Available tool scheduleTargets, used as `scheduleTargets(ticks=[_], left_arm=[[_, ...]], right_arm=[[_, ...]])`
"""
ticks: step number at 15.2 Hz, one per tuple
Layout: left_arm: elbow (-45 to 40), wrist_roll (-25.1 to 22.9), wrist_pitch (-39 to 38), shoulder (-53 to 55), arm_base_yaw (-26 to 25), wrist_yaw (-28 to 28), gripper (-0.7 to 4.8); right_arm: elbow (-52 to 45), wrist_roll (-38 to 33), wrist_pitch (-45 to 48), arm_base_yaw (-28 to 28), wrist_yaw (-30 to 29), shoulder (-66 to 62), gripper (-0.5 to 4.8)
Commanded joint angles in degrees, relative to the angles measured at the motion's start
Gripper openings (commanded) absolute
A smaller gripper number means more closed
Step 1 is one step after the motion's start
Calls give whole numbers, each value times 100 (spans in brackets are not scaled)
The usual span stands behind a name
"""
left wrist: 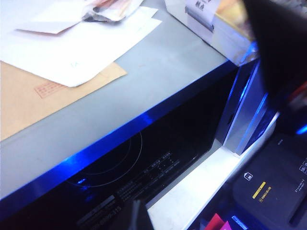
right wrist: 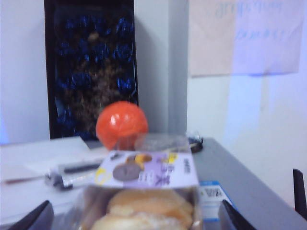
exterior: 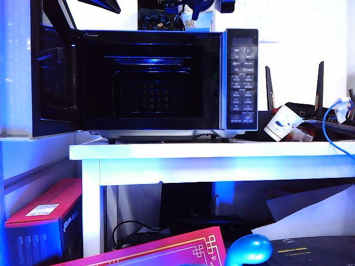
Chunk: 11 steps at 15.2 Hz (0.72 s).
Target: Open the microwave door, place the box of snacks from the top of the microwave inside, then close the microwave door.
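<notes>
the microwave [exterior: 166,77] sits on a white table [exterior: 211,151] with its cavity exposed, a blue glow lighting the inside. the microwave door [exterior: 52,72] is swung wide open to the left, standing roughly edge-on at the left of the oven. the button panel [exterior: 242,77] with its display runs down the right side.

on the flat grey top of the microwave, toward the right end, lies the box of snacks [right wrist: 144,201], a clear-fronted pack with a pale purple label and round buns showing through. just behind it stands an orange ball [right wrist: 122,123], and behind that a dark tray with blue items [right wrist: 91,67] leans upright against the wall.

the right gripper [right wrist: 134,218] is above the microwave top, right at the box of snacks, its dark fingers [right wrist: 36,218] spread wide apart on either side of the pack and not closed on it.

the left gripper [left wrist: 201,115] is over the microwave top, looking down past its front edge; only dark blurred parts of it show, so i cannot tell how its jaws stand. white papers [left wrist: 96,43] and a brown envelope [left wrist: 33,96] lie on the microwave top nearby.

a white paper cup [exterior: 282,123] lies tilted on the table to the right of the microwave.
</notes>
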State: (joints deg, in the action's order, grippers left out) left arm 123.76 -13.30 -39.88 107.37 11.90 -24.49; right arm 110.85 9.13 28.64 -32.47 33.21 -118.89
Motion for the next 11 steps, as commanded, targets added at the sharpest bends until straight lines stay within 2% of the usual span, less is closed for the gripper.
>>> scheduleTargets(ticks=[1, 11], left_arm=[[24, -17, 26, -39, 11, -42, -6], [24, 0, -33, -39, 11, -42, -6]], right_arm=[[52, 4, 24, 44, 35, 44, 479], [52, -13, -260, 286, -179, 22, 479]])
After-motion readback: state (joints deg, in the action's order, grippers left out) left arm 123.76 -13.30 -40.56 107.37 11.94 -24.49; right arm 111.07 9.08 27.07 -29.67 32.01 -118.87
